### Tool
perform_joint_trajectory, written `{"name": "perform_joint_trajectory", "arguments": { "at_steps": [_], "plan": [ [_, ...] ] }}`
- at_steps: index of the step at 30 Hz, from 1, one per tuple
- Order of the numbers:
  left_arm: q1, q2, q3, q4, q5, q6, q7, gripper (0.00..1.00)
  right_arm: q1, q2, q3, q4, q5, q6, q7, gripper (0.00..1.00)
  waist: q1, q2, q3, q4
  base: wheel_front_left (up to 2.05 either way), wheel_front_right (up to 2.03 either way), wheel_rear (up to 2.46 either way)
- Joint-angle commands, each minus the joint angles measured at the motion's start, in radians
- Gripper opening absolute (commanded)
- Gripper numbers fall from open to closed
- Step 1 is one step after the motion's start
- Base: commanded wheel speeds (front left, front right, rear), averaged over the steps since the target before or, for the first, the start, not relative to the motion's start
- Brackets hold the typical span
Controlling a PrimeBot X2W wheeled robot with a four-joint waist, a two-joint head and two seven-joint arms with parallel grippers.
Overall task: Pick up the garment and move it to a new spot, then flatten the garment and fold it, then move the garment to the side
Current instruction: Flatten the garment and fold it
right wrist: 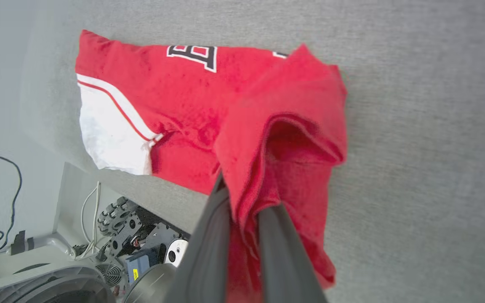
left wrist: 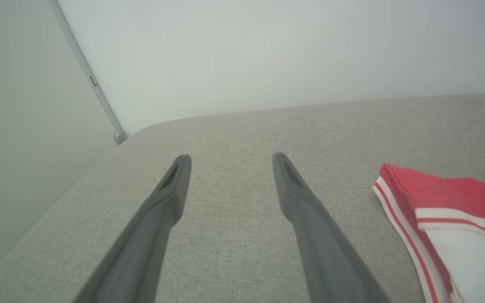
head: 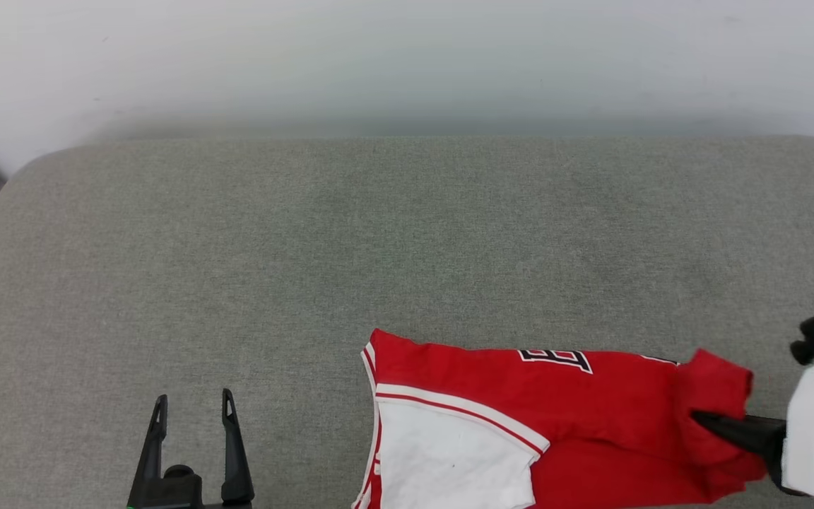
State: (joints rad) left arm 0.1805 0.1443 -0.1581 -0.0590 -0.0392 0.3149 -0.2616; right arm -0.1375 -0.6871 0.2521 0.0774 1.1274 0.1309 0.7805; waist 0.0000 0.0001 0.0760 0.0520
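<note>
The garment [head: 562, 417], a red jersey with a white sleeve and black lettering, lies on the grey cushion at the near right of the head view. Its right end is bunched and lifted, and my right gripper [head: 704, 418] is shut on that red fabric. In the right wrist view the cloth [right wrist: 284, 126] drapes over and between the two fingers [right wrist: 213, 235]. My left gripper [head: 193, 406] stands open over bare cushion to the garment's left, apart from it. Its wrist view has the fingers [left wrist: 171, 189] spread wide, with the garment's striped edge [left wrist: 398, 198] at the right.
The grey cushion [head: 379, 247] stretches wide behind the garment up to a pale wall [head: 407, 63]. Its rounded corner is at the far left. Below the cushion's near edge, the right wrist view shows the robot's base with cables and a fan [right wrist: 112, 244].
</note>
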Motion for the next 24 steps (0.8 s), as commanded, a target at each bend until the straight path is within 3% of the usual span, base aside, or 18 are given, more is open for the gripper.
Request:
{"name": "perform_joint_trajectory", "arguments": {
  "at_steps": [1, 11, 17, 24],
  "plan": [
    [0.008, -0.005, 0.003, 0.001, 0.005, -0.006, -0.005, 1.0, -0.015, 0.018, 0.008, -0.033, -0.004, 0.0, 0.014, 0.0, 0.0, -0.0001, 0.002, 0.002, 0.0, 0.0, 0.0],
    [-0.044, -0.021, 0.01, 0.013, 0.02, -0.04, -0.005, 1.0, -0.189, 0.163, 0.187, -0.15, -0.139, 0.0, 0.121, 0.0, 0.0, -0.0001, 0.046, 0.031, 0.0, 0.0, 0.0],
    [-0.069, -0.033, 0.011, 0.019, 0.024, -0.051, -0.005, 1.0, -0.341, 0.258, 0.375, -0.099, -0.227, 0.0, 0.135, 0.0, 0.0, -0.0001, 0.081, 0.048, 0.0, 0.0, 0.0],
    [-0.1, -0.045, 0.007, 0.028, 0.028, -0.065, -0.005, 1.0, -0.485, 0.348, 0.568, 0.045, -0.285, 0.0, 0.084, 0.0, 0.0, -0.0001, 0.119, 0.07, 0.0, 0.0, 0.0]
  ]
}}
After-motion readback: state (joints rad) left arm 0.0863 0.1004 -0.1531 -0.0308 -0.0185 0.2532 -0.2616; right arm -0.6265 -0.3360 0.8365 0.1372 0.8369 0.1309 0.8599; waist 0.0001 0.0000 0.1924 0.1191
